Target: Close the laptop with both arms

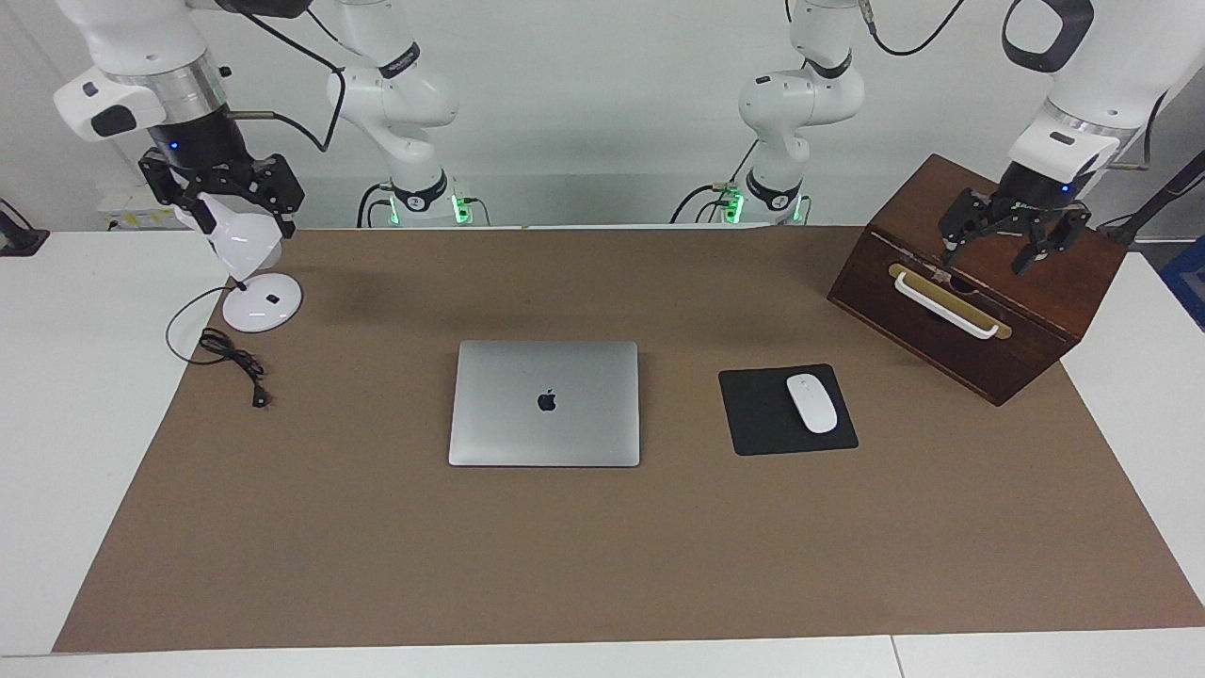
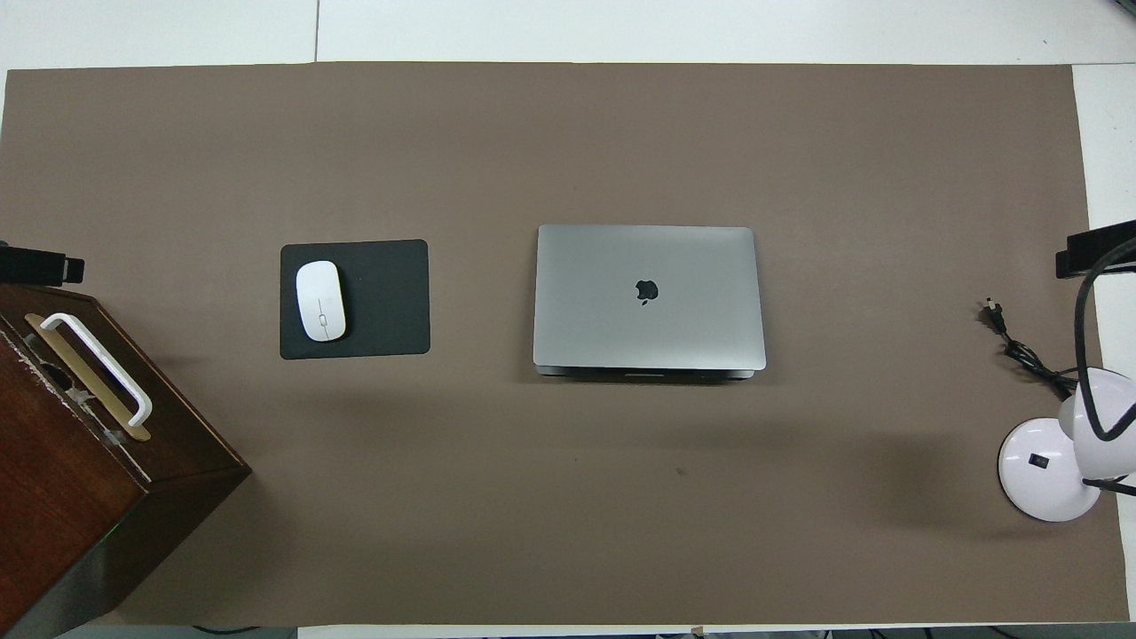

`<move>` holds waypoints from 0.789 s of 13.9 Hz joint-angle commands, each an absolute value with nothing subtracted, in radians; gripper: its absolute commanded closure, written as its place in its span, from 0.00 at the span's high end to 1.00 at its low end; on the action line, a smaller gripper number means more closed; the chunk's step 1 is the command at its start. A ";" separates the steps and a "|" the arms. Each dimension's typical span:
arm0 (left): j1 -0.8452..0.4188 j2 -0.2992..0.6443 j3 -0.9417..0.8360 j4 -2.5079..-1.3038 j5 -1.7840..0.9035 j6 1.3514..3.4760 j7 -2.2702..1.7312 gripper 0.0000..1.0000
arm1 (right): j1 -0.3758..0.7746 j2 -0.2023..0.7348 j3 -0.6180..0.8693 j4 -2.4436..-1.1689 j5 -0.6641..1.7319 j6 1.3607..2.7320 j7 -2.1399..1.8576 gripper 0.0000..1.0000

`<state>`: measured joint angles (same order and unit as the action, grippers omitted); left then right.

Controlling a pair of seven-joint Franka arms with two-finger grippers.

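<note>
The silver-grey laptop (image 1: 544, 403) lies in the middle of the brown mat with its lid down flat, dark apple logo facing up. In the overhead view (image 2: 648, 297) a thin dark line of the base shows under the lid's edge nearest the robots. My left gripper (image 1: 1012, 240) hangs open over the wooden box, away from the laptop. My right gripper (image 1: 221, 188) hangs open just over the white lamp's head, also away from the laptop. Part of my left gripper shows in the overhead view.
A black mouse pad (image 1: 763, 424) with a white mouse (image 1: 811, 403) lies beside the laptop toward the left arm's end. A dark wooden box (image 1: 941, 358) with a white handle stands at that end. A white desk lamp (image 1: 262, 303) and its black cable (image 1: 235, 358) are at the right arm's end.
</note>
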<state>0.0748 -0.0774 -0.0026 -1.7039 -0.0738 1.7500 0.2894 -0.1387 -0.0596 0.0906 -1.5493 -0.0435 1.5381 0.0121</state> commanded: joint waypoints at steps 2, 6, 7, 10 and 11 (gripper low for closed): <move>0.087 -0.066 -0.014 -1.672 -0.052 1.723 0.284 1.00 | -0.138 -0.071 0.084 -1.559 -0.048 1.526 -0.012 1.00; 0.087 -0.066 -0.012 -1.672 -0.052 1.724 0.284 1.00 | -0.137 -0.071 0.084 -1.560 -0.048 1.526 -0.011 1.00; 0.087 -0.066 -0.012 -1.672 -0.052 1.724 0.284 1.00 | -0.137 -0.071 0.084 -1.560 -0.048 1.526 -0.009 1.00; 0.089 -0.066 -0.012 -1.672 -0.052 1.727 0.284 1.00 | -0.137 -0.071 0.084 -1.559 -0.041 1.528 0.008 1.00; 0.089 -0.066 -0.012 -1.674 -0.052 1.727 0.284 1.00 | -0.135 -0.071 0.084 -1.560 -0.029 1.528 0.033 1.00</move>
